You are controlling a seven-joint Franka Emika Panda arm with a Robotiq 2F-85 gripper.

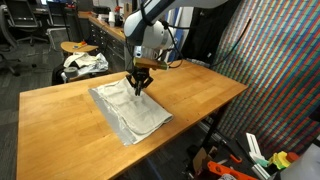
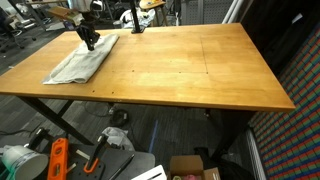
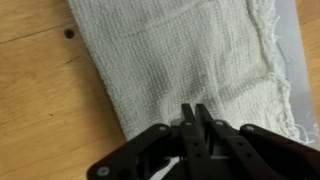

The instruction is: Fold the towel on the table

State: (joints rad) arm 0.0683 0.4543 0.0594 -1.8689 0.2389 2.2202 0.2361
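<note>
White rounded arm [image 1: 150, 35], dark joint bands; black hand [image 1: 139, 89], slim linkage fingers [image 3: 190, 125].

I see a round wooden stool [image 1: 78, 46] by a white-and-dark fabric bundle [image 1: 86, 65]; a multicoloured woven panel [image 1: 285, 70] (busy pattern); an orange tool [image 2: 57, 160] and cardboard box [image 2: 195, 168] near the table.

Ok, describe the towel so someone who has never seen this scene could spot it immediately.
Start at the large light-brown wooden table. Towards one end, beneath the robot's black gripper, the thin white-grey rectangular cloth towel is spread on the wood. Unlike the crumpled white-and-dark fabric bundle beyond the table, it lies on the tabletop itself.
</note>
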